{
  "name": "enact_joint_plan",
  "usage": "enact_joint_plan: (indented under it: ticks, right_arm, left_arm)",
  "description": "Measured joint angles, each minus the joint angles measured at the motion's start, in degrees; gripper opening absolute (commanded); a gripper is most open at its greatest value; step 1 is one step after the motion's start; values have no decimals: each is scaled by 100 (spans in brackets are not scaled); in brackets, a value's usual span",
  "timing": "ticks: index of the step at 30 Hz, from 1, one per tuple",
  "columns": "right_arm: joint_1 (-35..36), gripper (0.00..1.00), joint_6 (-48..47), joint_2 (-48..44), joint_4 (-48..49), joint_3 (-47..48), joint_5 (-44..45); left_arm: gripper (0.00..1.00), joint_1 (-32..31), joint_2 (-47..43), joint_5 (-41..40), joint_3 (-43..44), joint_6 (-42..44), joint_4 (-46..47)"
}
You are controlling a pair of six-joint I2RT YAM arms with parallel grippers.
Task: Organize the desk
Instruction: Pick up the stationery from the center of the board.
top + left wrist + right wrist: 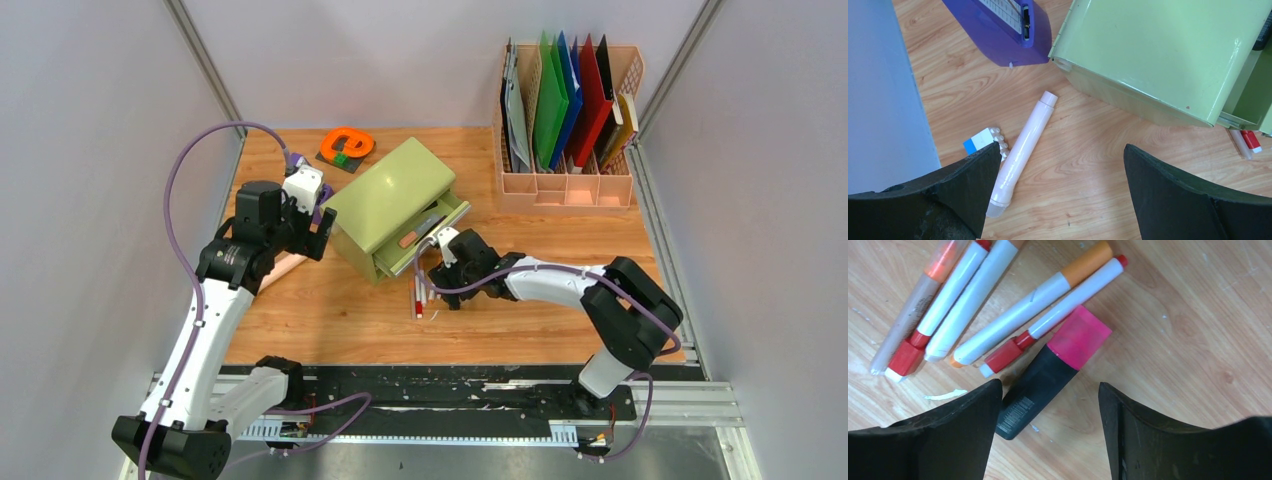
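Orange-brown wooden desk (330, 320), grey walls (80, 150).

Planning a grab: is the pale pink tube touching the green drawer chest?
Apart. The left wrist view shows bare desk between the tube and the chest.

Bright, even, diffuse light fills all three views, leaving only soft, short shadows: one under the green drawer chest (395, 205) at the centre of the overhead view, and thin ones beside the markers (1013, 315) in the upper left of the right wrist view. In the left wrist view a pale sheen crosses the chest's top at upper right, the desk (1088, 165) grain is crisp, and the black fingers (948, 195) along the bottom edge are nearly detailless. The wall posts (205, 60) in the overhead view lean outward toward the upper corners.
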Motion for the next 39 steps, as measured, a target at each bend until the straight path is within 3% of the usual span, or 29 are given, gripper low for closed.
enact_joint_plan:
  ticks: [13,22,26,31,39]
  right_arm:
    - [-577,45,-72,-170,-28,-179,57]
    - [-907,12,-103,-120,-136,-92,-153]
    - [-1110,2,-164,-118,-319,-33,-186]
    - [-1309,0,-466,-289,-695,-24,-251]
    - [-1388,0,-1770,-1410,-2004,505,-988]
  left_arm:
    - [100,0,0,0,-2,0,0]
    - [100,0,0,2,-2,0,0]
    - [100,0,0,4,-2,0,2]
    - [100,0,4,7,-2,0,2]
    - [100,0,11,70,-2,-2,2]
